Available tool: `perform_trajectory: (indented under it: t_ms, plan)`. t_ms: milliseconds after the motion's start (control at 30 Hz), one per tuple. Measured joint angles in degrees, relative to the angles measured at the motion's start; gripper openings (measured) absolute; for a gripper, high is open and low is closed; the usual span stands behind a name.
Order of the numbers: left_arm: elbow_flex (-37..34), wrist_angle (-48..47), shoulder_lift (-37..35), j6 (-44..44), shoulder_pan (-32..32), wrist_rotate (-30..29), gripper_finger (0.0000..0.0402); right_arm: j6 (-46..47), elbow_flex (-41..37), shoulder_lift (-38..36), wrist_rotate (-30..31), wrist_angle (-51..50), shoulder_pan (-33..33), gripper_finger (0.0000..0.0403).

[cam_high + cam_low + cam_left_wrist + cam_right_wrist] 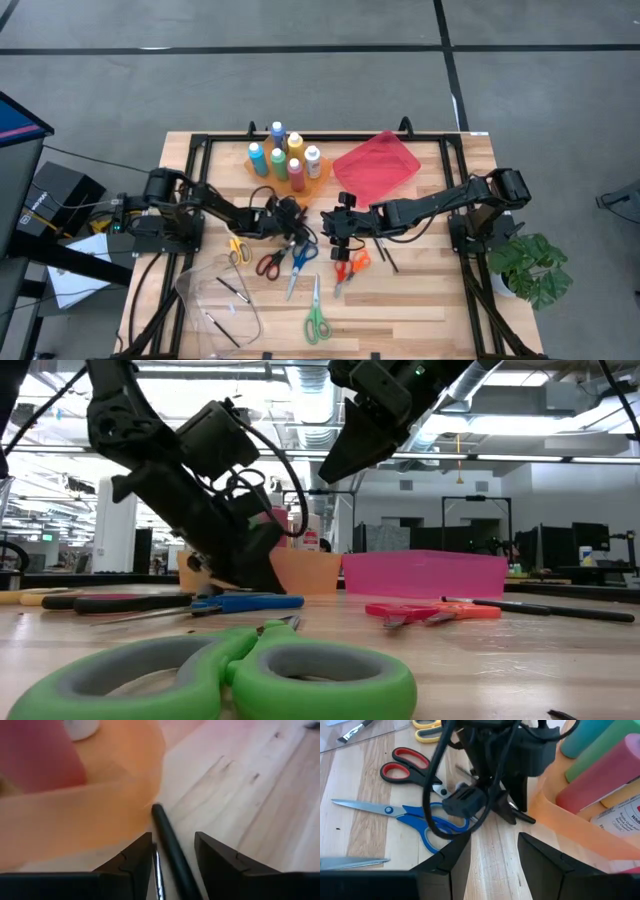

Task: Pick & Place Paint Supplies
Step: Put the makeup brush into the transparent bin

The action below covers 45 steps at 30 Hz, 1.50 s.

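Brush, thin and dark-handled [170, 845], lies flat on the pale wooden table [420, 300] just beside the curved wall of the orange plastic tray [75, 815] that holds the small coloured paint bottles [280, 155]. In the left wrist view its handle runs straight out between the left gripper's [172, 851] two dark fingers, tip pointing away toward the tray wall; long axis is roughly in line with the gripper's reach, not across it. Jaws stand apart on either side of the handle, with a gap visible on both sides, so not clamped. A thin metallic sliver sits next to the handle near one finger; cannot tell what it is. Left gripper is down at the table surface in the low view, by far the lower arm. Right gripper [492, 851] hovers above, looking down on the left wrist and the blue-handled scissors [415, 817]; its fingers are parted and empty. Judgement: closing now should catch the handle; risk is the round handle rolling, or the fingers nudging the tray.
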Motion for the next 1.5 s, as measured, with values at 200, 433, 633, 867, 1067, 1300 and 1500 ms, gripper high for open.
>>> perform_trajectory:
  t_ms: [200,433,633,867,1067,1300,1500]
  plan:
    - [-0.1,-2.3,-0.6,-2.3,0.0,-0.9,0.0140,0.0,0.0,0.0,0.0,-0.1,0.0,0.0159]
    - [-0.1,-3.2,-0.7,-3.9,0.0,0.3,0.0105,0.0,0.0,0.0,0.0,-0.3,0.0,0.0159]
    - [0.0,-3.7,-0.7,-5.2,-0.2,0.4,0.0037,0.0,0.0,0.0,0.0,-0.3,0.0,0.0159]
    - [-0.1,-1.2,-0.6,-6.3,-1.8,1.9,0.0039,0.0,0.0,0.0,0.0,-0.3,0.0,0.0159]
    - [-0.3,-0.3,-3.5,-5.4,-4.1,3.1,0.0039,0.0,0.0,0.0,0.0,-0.7,0.0,0.0159]
    - [-0.2,0.0,-10.8,-2.3,-7.5,2.1,0.0039,2.9,0.0,0.0,0.0,-3.9,0.1,0.0159]
    - [-0.2,0.0,-16.0,1.2,-10.1,1.7,0.0039,3.0,0.0,0.0,0.0,-4.1,0.1,0.0159]
